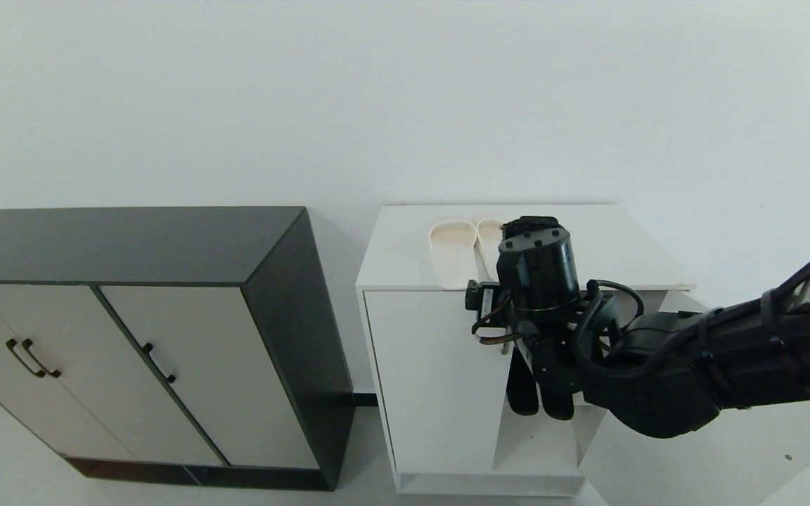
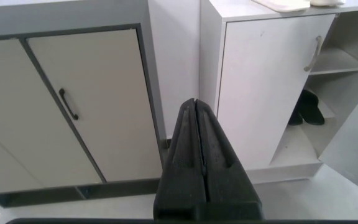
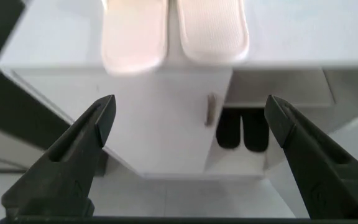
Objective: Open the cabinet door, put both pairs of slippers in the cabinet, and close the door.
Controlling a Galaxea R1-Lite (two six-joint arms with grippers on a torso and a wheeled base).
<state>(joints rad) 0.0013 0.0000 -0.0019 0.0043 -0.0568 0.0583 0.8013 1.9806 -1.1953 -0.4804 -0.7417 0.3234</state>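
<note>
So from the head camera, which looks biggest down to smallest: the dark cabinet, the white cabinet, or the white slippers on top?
1. dark cabinet, clearly the largest, though cut off at the picture's edge
2. white cabinet, narrower
3. white slippers, by far the smallest

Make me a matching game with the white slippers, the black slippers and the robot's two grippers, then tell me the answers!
Things:
1. white slippers
2. black slippers
3. left gripper
4. right gripper

Places or states:
A. fingers wide open
B. inside the white cabinet, under its shelf
C. fingers shut together
D. on top of the white cabinet

Pairs: 1-D, 2-B, 3-C, 4-A.
</note>
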